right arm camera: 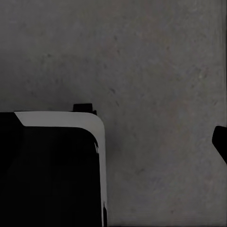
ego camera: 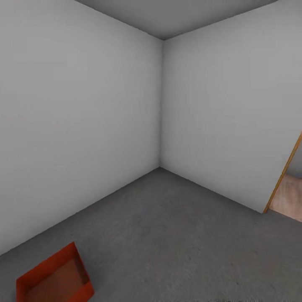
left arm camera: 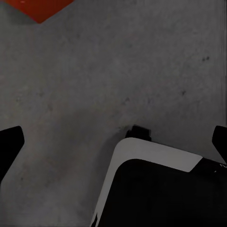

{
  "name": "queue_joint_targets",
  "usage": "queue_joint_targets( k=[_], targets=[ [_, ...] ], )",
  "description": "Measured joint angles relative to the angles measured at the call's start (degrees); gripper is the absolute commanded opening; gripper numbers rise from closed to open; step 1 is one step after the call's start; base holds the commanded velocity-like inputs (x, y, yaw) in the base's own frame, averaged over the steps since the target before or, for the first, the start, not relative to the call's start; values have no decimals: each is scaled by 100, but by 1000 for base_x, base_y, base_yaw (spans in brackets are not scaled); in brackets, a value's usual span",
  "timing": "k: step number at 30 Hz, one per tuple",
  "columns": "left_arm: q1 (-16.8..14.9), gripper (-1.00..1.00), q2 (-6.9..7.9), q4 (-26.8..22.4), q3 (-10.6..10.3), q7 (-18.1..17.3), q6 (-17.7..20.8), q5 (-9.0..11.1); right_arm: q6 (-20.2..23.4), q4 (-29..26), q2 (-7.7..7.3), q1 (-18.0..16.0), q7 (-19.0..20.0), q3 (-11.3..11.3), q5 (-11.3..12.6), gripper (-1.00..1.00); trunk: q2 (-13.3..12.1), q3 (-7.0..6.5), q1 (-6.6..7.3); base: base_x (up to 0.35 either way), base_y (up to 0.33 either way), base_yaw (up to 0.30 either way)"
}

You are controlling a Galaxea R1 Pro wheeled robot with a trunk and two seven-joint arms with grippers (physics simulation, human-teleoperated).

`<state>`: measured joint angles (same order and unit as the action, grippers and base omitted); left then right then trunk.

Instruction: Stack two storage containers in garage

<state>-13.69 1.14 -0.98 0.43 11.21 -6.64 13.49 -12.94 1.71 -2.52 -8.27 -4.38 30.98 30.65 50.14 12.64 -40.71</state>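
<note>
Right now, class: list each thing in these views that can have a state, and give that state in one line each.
storage container: upright on the concrete floor, open-top, nothing inside, unstacked.
doorway: open, wood-plank floor beyond.
left gripper: fingers wide apart, holding nothing.
right gripper: one fingertip in view; state unclear.

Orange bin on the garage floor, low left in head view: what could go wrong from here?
1. The bin sits at the frame's lower edge, close to the robot; turning the base may bump it.
2. One bin shows here, nothing stacked on it; the doorway is narrow for carrying the next one in.
3. Left fingers hold nothing over the concrete floor, so no carry is underway.
</note>
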Motion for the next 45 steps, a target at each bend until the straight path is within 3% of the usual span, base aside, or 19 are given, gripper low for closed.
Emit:
queue_joint_targets(
  k=[45],
  targets=[
    [0, 100, 0, 0, 0, 0, 0, 0, 2, -3, 2, 0, 0, 0, -2, 100, 0, 0, 0, 0, 0, -300]
  ],
)
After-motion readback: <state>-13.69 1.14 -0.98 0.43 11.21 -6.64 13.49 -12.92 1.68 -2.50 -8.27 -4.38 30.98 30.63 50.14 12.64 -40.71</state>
